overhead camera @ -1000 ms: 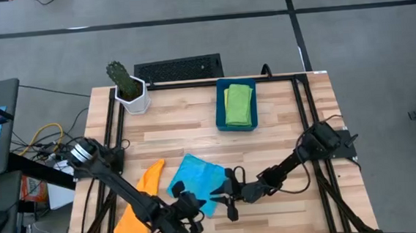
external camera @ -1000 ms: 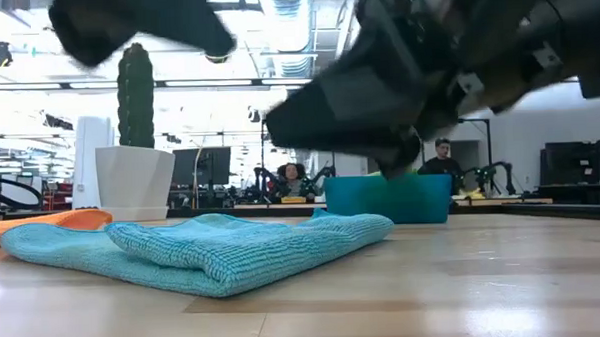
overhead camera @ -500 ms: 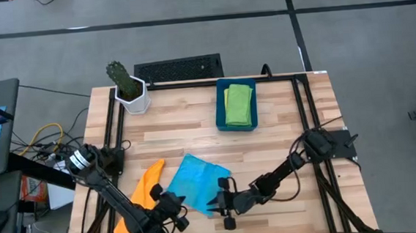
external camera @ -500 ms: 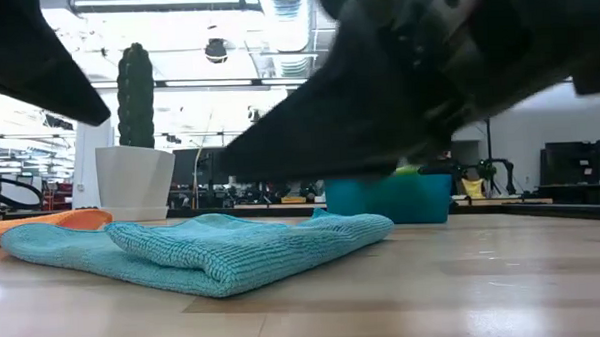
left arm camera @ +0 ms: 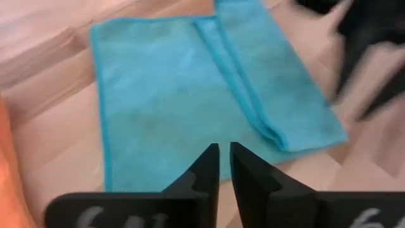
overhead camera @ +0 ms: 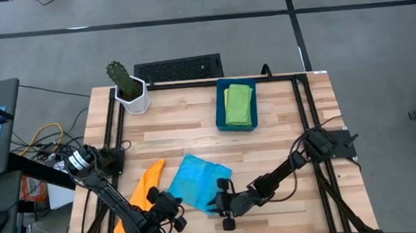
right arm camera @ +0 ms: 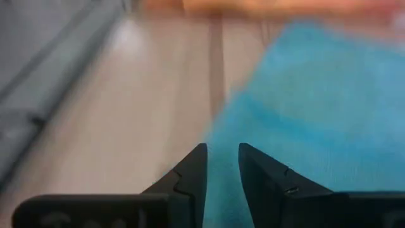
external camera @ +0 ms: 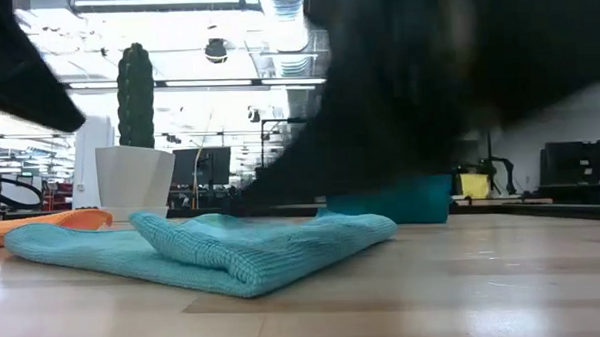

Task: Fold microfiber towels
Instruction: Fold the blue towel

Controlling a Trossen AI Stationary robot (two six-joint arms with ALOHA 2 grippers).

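Observation:
A light blue towel (overhead camera: 198,179) lies partly folded on the wooden table, one flap doubled over along its right side (left arm camera: 253,95). An orange towel (overhead camera: 137,202) lies crumpled to its left. A green towel (overhead camera: 239,103) lies folded in the dark blue bin (overhead camera: 219,108) at the far side. My left gripper (left arm camera: 224,152) hovers at the blue towel's near left edge, its fingers a narrow slit apart with nothing between them. My right gripper (right arm camera: 223,152) stands open and low at the towel's near right edge (overhead camera: 215,202). My right gripper has its open fingers (right arm camera: 196,164) at the blue towel's near right edge (right arm camera: 221,183), coming almost level from the table's right. I cannot tell whether they touch the cloth.
A potted cactus (overhead camera: 129,89) stands at the far left corner. Black frame rails (overhead camera: 308,124) run along the table's left and right sides. Bare wood lies between the blue towel and the bin and along the near right.
My left gripper has gone toward the table's left edge and down, rolling as it went, and now points at the blue towel's near left edge. My right gripper has gone left toward the towel's near right edge. The towel's near fold has shifted a little.

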